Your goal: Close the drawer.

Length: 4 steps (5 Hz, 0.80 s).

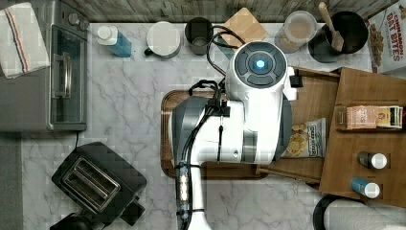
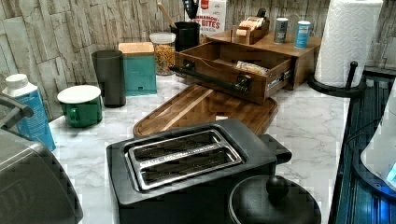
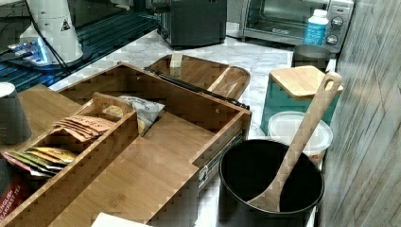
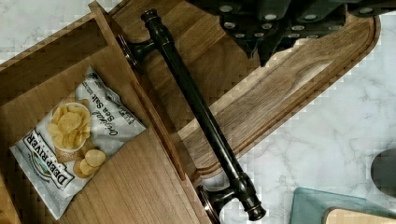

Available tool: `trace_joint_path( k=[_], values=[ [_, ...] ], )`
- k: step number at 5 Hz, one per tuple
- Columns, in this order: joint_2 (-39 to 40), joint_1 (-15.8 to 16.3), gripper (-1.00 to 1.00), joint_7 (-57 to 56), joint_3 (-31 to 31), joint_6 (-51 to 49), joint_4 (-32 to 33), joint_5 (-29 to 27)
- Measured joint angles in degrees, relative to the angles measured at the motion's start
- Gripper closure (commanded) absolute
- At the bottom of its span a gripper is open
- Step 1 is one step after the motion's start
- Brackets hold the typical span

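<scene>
**A:** so what's the drawer (image 2: 223,70) looking like? materials?

**B:** medium-brown wood box, thin raised walls, flat grainy bottom. It's sticking out of the cabinet (image 1: 368,139), fully pulled open. There's a long dark metal bar handle (image 4: 198,112) across its front, with turned knobby ends. Inside, a crinkly chip bag (image 4: 74,140) is lying flat, sea salt printed on it

**A:** and what's sitting in front of it?

**B:** a darker wooden tray (image 2: 201,109) with rounded corners and a groove round the rim, lying flat on the counter, and the drawer front is overhanging its edge in the wrist view

**A:** arm doing what?

**B:** in the top view the white Panda arm (image 1: 249,115) is reaching in from about 6 o'clock and bending over the tray, covering most of it, with the drawer off at its 3 o'clock. The gripper (image 4: 271,18) is hanging above the tray just beside the handle, not touching it. Its fingers are closed, or very nearly

**A:** the surroundings?

**B:** white marble-look countertop (image 1: 129,105), grey stone-tile wall behind. Black toaster (image 2: 187,163), a toaster oven (image 1: 52,72), a green mug (image 2: 81,105), a teal box with a wooden lid (image 3: 298,90), and a black pot holding a wooden spoon (image 3: 302,137)
</scene>
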<state>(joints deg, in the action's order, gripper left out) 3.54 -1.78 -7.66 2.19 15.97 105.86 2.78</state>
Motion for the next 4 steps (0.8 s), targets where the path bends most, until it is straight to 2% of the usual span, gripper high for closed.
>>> trace_joint_path(
  k=[2, 3, 4],
  values=[
    [0.5, -0.1, 1.00, 0.0, 0.1, 1.0, 0.1, 0.4],
    [0.6, -0.1, 1.00, -0.4, -0.1, 8.7, 2.2, 0.9],
    [1.4, -0.2, 1.00, -5.4, -0.6, 14.0, 4.6, 1.4]
  ],
)
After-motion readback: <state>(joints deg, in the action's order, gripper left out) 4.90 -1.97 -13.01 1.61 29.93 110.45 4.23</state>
